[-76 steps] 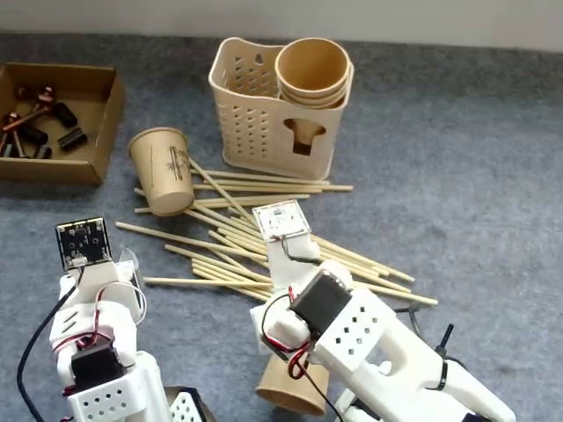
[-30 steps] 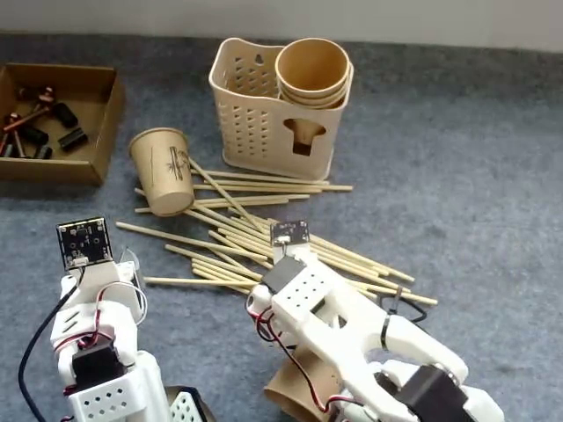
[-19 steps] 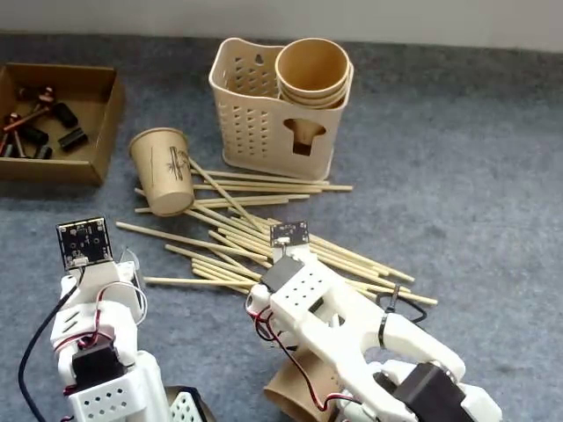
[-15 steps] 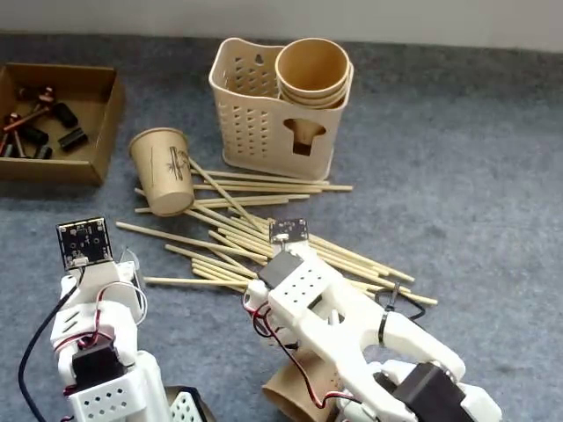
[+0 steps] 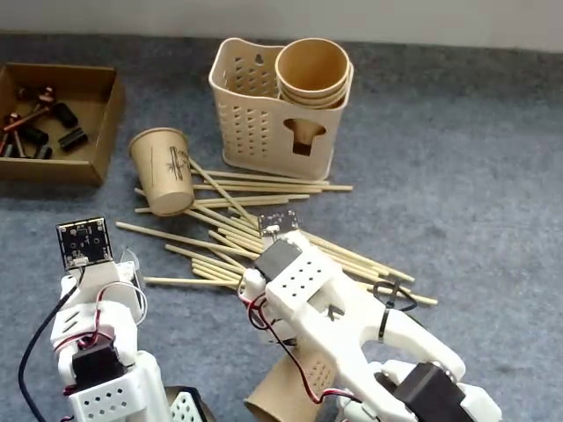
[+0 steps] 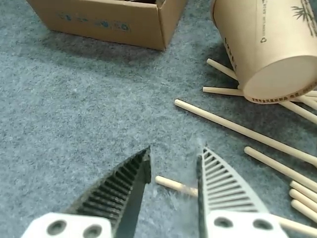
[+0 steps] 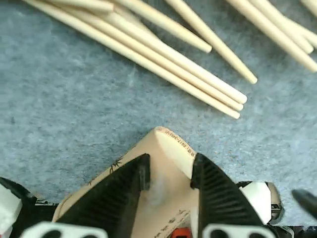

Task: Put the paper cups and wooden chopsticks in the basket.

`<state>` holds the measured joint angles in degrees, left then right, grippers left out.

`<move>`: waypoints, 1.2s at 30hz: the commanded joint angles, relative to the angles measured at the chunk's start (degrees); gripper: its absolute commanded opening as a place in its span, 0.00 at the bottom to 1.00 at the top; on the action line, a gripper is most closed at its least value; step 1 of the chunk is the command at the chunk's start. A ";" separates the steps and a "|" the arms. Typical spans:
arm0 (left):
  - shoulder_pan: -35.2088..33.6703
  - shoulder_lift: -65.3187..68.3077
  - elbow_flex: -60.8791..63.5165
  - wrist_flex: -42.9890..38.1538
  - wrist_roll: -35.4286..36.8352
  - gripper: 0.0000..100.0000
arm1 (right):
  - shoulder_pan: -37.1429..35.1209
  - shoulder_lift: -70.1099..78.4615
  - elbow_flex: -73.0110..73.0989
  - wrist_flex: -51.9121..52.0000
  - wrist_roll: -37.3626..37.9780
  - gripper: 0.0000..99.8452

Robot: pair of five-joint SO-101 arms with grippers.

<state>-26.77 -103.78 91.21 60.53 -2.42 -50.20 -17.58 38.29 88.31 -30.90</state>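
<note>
Grey carpeted bench (image 5: 493,176). Toward the far edge, a basket (image 5: 255,114) standing upright, with stacked cups (image 5: 313,69) nested in the end away from the cardboard box (image 5: 66,163). Inside that box, small dark parts, too small to tell apart. Between box and basket, a lying cup (image 5: 163,171) on its side, closed base toward the left arm (image 5: 92,334), resting across the ends of a few chopsticks (image 5: 220,237). Scattered loose on the carpet in front of the basket, the rest of those sticks, crossing one another, none inside the basket. Stretched over the heap, the right arm (image 5: 303,286), and beneath it at the near edge a paper cup (image 5: 268,404) on its side. From the right wrist: right fingers (image 7: 121,191) closing over that paper cup, still part open, just above the carpet and near several stick tips. From the left wrist: left fingers (image 6: 126,191) spread apart, low over the carpet, gripping nothing, with the end of one chopstick (image 6: 171,183) lying between them and the lying cup farther off, near a corner of the box.
</note>
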 commanded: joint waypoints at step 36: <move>7.78 0.13 -14.02 11.43 -11.87 0.20 | 23.78 -18.15 -17.45 11.74 31.03 0.00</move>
<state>-22.99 -103.87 83.12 68.09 -12.09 -29.54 -32.26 19.30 99.91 -2.59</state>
